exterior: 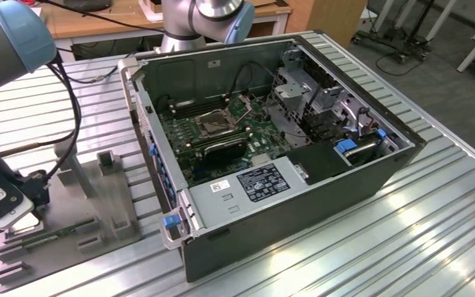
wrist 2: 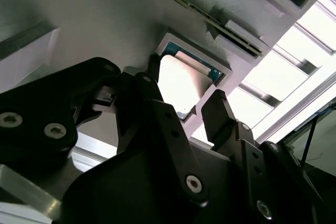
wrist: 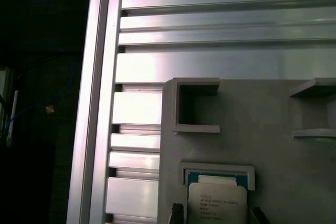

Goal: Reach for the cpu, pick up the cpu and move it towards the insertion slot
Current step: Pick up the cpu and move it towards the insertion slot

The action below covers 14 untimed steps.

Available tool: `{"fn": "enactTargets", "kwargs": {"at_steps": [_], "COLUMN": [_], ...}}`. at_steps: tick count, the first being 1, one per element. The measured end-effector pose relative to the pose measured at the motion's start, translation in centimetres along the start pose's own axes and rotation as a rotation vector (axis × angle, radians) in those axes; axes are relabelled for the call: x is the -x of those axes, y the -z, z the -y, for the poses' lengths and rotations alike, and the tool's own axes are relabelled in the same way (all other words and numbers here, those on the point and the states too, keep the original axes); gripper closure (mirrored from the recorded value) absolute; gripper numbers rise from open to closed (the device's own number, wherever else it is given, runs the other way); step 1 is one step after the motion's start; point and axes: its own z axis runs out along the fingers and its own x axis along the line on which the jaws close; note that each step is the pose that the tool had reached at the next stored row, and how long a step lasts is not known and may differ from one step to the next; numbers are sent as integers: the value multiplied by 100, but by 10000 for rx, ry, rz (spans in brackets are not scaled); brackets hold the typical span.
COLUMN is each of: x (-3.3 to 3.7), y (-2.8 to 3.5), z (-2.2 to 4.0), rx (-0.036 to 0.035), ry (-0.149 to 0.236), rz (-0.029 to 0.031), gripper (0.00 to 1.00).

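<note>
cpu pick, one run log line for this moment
stage: reach | fingers: open, either side of cpu | cpu: in grey tray recess, not lifted

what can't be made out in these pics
1. First wrist view: part of the cpu, cut off by the picture edge.
2. Second wrist view: whether the open gripper touches the cpu; glare and the fingers hide its edges.
3. Exterior view: the insertion slot contacts, too small.

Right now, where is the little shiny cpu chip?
In the first wrist view, the cpu lies flat in the square recess of the grey tray, with the open fingers on either side of it.
</note>
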Motion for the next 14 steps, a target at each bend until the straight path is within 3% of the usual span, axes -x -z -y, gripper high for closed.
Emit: {"fn": "enactTargets", "kwargs": {"at_steps": [14], "x": [1], "y": [-48], "z": [-38], "rx": [0], "ry": [0], "rz": [1], "gripper": [41]}}
